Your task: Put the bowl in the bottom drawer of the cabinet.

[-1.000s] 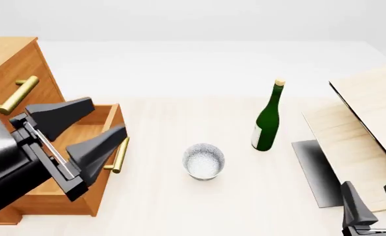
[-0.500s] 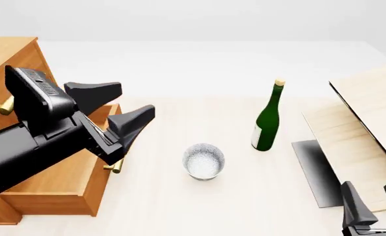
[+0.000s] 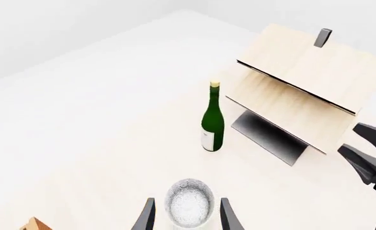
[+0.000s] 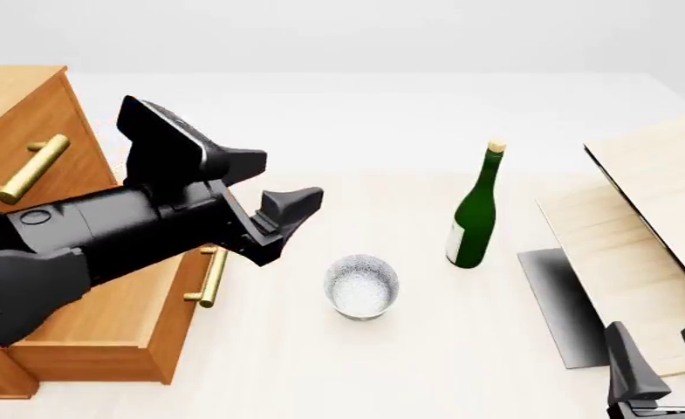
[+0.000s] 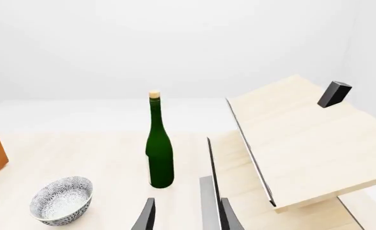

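Small round white-grey bowl with bluish speckle (image 4: 361, 285) stands upright on the pale tabletop (image 4: 318, 367), near-centre, apart from the tall green glass bottle (image 4: 475, 209) to its right. I judge it light, rigid, glazed and slippery, chip-prone; best taken across the rim wall, one finger inside. Left gripper (image 4: 275, 194) hovers left of it, jaws apart, lined up on the bowl in the wrist view. Orange-brown wooden bottom drawer (image 4: 121, 323) stands pulled open at far left. Right gripper (image 4: 663, 358) idles near right, jaws apart.
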`<state>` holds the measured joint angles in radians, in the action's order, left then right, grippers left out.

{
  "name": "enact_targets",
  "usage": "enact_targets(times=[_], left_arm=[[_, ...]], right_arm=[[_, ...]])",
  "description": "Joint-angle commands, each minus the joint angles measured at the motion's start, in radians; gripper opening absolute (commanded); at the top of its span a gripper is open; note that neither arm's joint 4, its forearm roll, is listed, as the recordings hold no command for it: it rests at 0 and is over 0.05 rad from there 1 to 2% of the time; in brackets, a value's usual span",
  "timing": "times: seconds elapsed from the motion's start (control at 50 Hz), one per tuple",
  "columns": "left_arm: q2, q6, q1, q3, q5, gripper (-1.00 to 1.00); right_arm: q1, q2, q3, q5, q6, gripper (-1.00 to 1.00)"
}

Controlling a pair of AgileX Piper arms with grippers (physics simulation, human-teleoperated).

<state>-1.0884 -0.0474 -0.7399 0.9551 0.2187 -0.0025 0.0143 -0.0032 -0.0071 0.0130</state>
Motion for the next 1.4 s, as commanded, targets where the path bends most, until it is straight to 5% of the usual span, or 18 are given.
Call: enact_targets(times=[0.02, 0.72, 1.4], left_arm=[[-0.095, 0.006, -0.02, 0.075, 0.07, 1.0], [-0.304, 0.022, -0.052, 0.306, 0.246, 1.0], [-0.428, 0.097, -0.016, 0.354, 0.292, 1.0]], right_arm=[[0.0, 0.0, 0.0, 0.0, 0.0, 1.0], [0.0, 0.0, 0.0, 0.0, 0.0, 1.0], [0.0, 0.0, 0.0, 0.0, 0.0, 1.0]])
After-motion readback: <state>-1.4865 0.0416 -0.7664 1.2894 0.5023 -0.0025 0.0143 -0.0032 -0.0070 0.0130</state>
